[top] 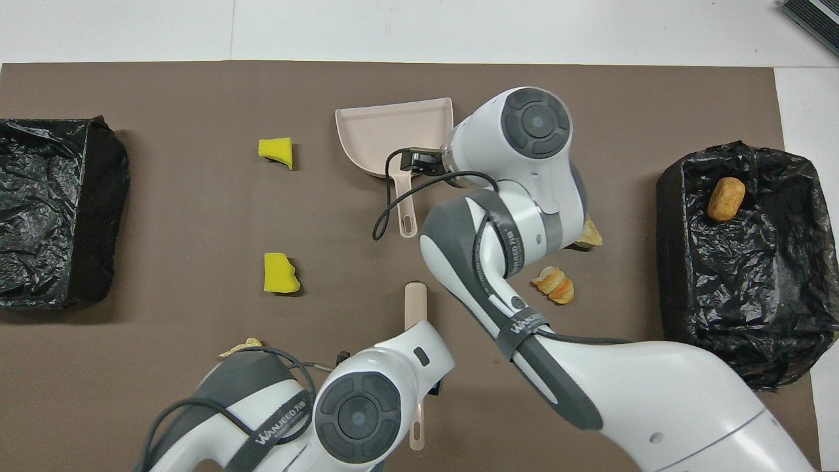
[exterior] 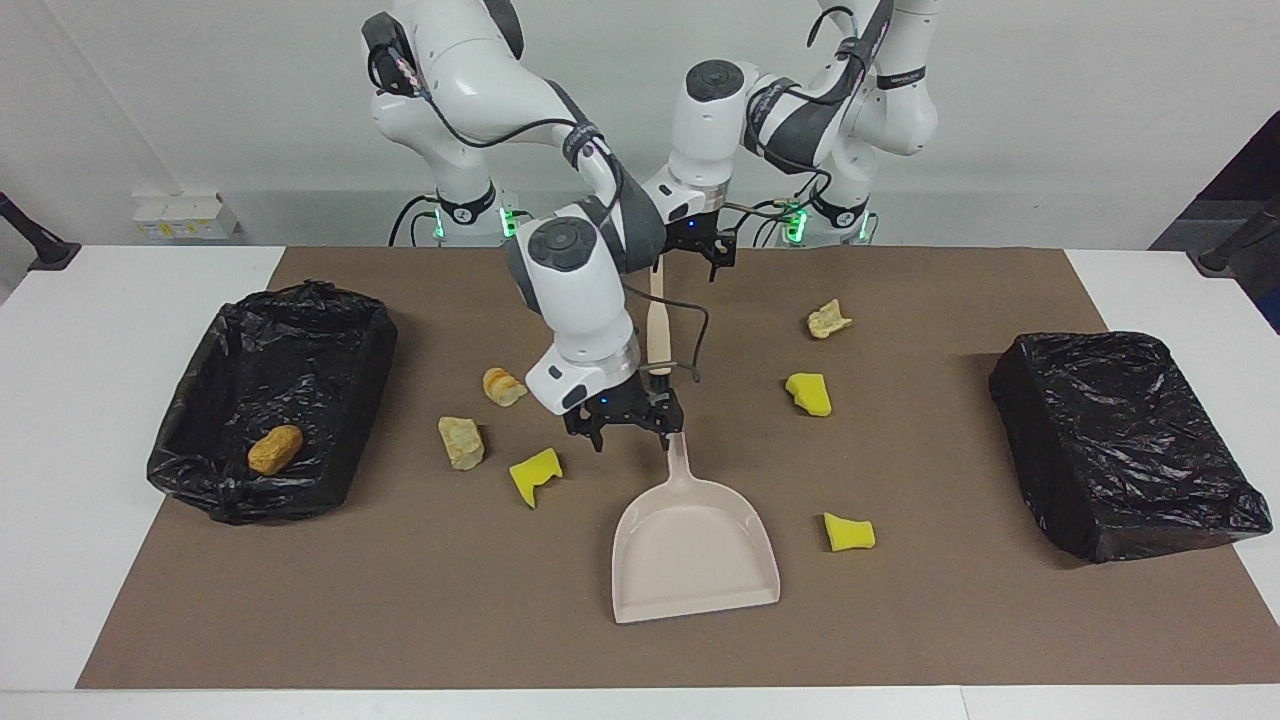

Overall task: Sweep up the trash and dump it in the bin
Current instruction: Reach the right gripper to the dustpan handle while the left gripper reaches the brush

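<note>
Now the open right end effector (exterior: pixel 628 437) hangs over the dustpan (exterior: pixel 695 550) handle, left end effector (exterior: pixel 700 258) open over the brush (exterior: pixel 657 325).

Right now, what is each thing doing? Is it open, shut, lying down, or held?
Right gripper: open, over the dustpan handle, holding nothing.
Left gripper: open, over the brush handle, holding nothing.
Dustpan: lying flat on the mat, empty.
Brush: lying flat, not lifted.
Bin with the brown lump: open.
Brown lump: lying in that bin.
Other bin: black plastic over it.
Yellow chunks: loose on the mat.
</note>
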Controlling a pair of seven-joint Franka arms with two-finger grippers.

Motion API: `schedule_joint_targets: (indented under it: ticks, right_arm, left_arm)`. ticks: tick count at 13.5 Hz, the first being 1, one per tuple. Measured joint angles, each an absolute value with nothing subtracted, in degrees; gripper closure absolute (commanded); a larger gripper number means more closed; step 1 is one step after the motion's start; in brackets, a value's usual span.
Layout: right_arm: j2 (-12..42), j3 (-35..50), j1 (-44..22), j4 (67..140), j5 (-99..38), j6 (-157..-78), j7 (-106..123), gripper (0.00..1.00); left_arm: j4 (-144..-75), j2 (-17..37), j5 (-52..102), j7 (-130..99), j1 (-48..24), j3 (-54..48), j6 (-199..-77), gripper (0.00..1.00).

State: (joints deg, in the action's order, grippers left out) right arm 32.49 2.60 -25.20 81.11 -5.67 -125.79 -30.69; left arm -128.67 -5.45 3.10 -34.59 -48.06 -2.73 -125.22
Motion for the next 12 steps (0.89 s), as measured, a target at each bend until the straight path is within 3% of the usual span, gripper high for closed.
schedule_joint_targets:
  ticks: [5, 6, 8, 9, 11, 12]
  right_arm:
    - [35.43, 2.58, -27.29, 80.88, -4.41, -128.07, -30.67, 0.00]
    - [35.42, 2.59, -27.40, 80.74, -4.35, -128.21, -30.12, 0.01]
    - [35.44, 2.54, -27.38, 80.72, -4.35, -128.20, -26.52, 0.38]
    - [35.47, 2.45, -27.31, 80.81, -4.36, -128.20, -25.17, 0.44]
    - [35.55, 2.41, -27.25, 80.84, -4.36, -128.20, -24.38, 0.44]
    - [35.58, 2.44, -27.32, 80.84, -4.36, -128.20, -24.37, 0.44]
  left_arm:
    - [-134.97, -4.80, 3.11, -39.58, -52.59, -2.67, -131.70, 0.00]
    - [-135.35, -4.49, 3.11, -40.36, -53.39, -2.66, -132.57, 0.08]
    - [-135.73, -3.35, 3.11, -42.11, -54.57, -2.69, -135.18, 0.24]
    - [-135.73, -2.91, 3.11, -42.37, -54.72, -2.68, -135.70, 0.33]
    - [-135.73, -2.45, 3.11, -42.51, -54.73, -2.60, -135.90, 0.70]
    - [-135.73, -2.37, 3.11, -42.50, -54.73, -2.58, -135.90, 0.75]
